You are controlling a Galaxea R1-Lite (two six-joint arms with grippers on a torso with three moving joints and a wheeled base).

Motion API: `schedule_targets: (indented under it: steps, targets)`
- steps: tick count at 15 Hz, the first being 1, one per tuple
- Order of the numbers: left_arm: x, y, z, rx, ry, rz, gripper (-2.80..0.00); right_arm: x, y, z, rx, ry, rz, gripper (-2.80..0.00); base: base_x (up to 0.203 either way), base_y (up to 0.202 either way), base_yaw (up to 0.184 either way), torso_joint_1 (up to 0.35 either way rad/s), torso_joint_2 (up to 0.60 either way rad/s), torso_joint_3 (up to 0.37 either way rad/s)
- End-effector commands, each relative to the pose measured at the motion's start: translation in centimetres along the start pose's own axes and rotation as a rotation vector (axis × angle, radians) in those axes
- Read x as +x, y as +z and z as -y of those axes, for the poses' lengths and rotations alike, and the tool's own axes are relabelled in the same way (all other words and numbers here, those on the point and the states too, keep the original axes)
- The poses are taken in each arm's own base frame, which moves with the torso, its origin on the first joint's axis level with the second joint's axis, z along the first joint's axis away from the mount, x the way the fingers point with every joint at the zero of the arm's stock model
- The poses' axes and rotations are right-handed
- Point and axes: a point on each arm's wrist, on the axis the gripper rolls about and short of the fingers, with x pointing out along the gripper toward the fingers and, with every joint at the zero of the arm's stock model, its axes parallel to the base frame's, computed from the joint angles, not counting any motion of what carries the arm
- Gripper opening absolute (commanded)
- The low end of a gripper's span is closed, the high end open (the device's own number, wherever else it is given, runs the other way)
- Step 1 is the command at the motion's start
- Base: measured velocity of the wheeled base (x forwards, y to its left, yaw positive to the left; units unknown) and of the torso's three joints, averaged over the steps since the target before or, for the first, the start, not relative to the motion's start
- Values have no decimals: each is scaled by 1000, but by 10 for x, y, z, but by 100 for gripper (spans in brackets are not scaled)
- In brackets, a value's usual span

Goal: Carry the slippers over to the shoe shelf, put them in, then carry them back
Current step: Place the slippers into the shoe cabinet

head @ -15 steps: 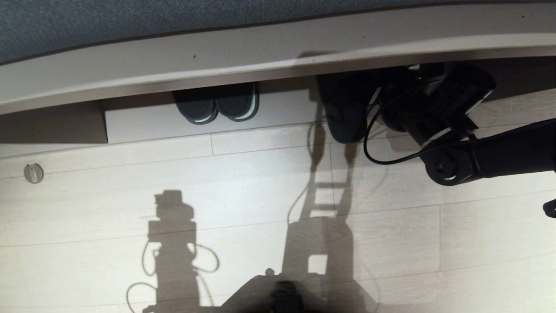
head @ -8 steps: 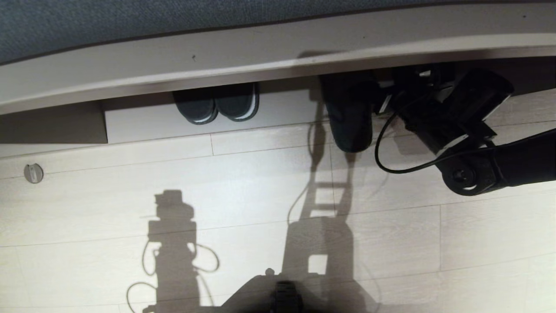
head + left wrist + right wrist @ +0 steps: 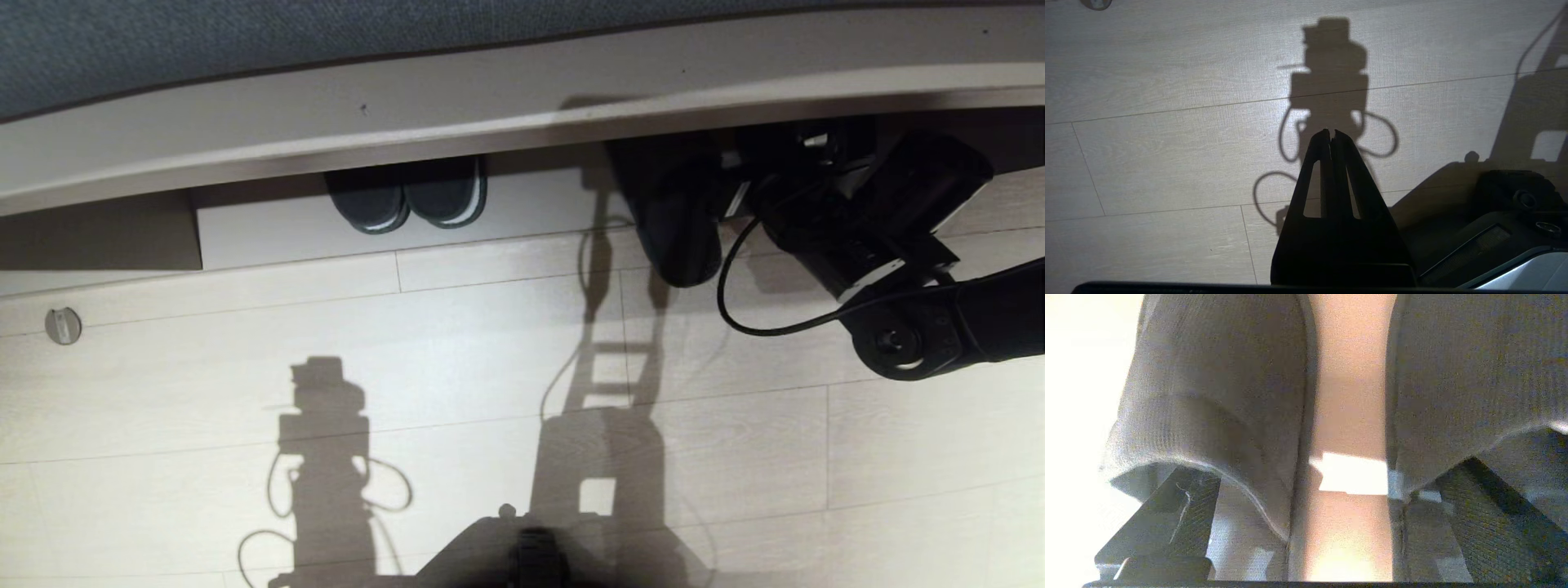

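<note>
The right pincer (image 3: 1306,522) is standing wide inside the slippers' (image 3: 673,216) straps, upper right of the frame — withdrawing straight is advisable, without snagging fabric.

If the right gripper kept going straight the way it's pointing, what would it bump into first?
Probably the slippers. The right gripper has its fingers spread, one slid under each slipper strap, so the strap fabric lies right ahead. How far in they already sit is hard to judge.
</note>
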Motion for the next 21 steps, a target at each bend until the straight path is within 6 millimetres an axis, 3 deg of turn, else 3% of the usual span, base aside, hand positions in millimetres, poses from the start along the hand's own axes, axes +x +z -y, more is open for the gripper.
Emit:
schedule_targets:
  steps: [1,6,14,15,18,21]
  targets:
    - [0,0,0,-2,2,-1,-280,-2,0,0,-1,2,1,0,0,0,0,0,0,0]
    - [0,0,0,-2,0,-1,-280,-8,-1,-1,6,2,-20,0,0,0,0,0,0,0]
    - [0,0,0,0,-1,-1,-280,-59,11,-12,1,58,-94,0,0,0,0,0,0,0]
    - [0,0,0,-1,0,-1,-280,-63,10,-19,3,81,-106,-280,0,0,0,0,0,0]
    - [0,0,0,0,2,-1,-280,-56,7,-41,23,123,-138,-280,0,0,0,0,0,0]
    - [0,0,0,0,-1,-1,-280,-30,1,-52,22,87,-125,-280,0,0,0,0,0,0]
